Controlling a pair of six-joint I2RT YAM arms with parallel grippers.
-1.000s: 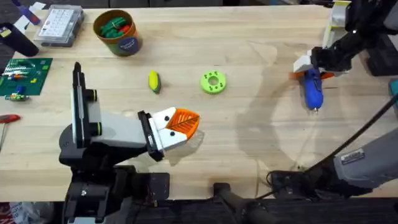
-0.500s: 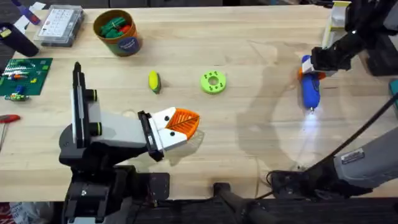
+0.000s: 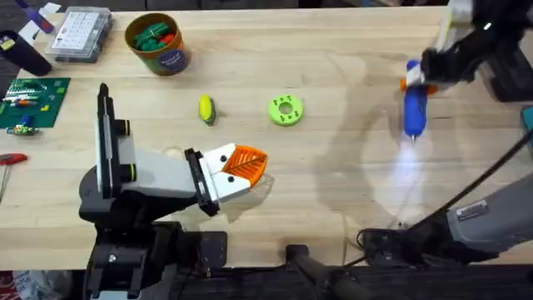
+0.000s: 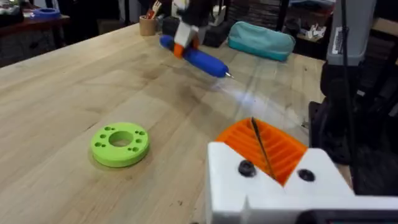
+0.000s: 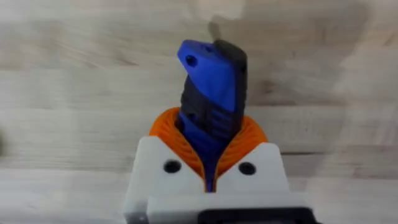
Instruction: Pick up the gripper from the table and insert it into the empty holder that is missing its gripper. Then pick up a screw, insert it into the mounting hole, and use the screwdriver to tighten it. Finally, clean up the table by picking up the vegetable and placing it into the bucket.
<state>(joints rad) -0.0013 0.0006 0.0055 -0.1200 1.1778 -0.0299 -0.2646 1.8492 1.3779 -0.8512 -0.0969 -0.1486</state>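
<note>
Two white grippers with orange ribbed pads on a pale wooden table [image 3: 333, 183].

Right gripper [image 5: 210, 163]: clamping its jaws on the thick blue cylindrical power screwdriver [image 3: 414, 104], holding it off the far right part of the table, thin metal tip angling downward toward the wood; showing in the left wrist view as a blue barrel [image 4: 198, 57] hanging above the board.

Left gripper [image 3: 243, 167]: resting low near the front centre, pads lying together, jaws closed on nothing.

Small yellow toy corn-like vegetable with a green end [image 3: 206, 109]: lying on the table left of centre, apart from both grippers.

Flat bright-green round disc with holes [image 3: 286, 110]: lying near the vegetable, to its right.

Round orange-tan bucket [image 3: 161, 46]: standing at the far left, holding green and red pieces; bearing a dark blue label, writing too small to read.

Clear plastic compartment box [image 3: 80, 34]: sitting beside the bucket at the far left corner.

Green circuit board [image 3: 32, 102]: lying at the left edge; markings unreadable.
</note>
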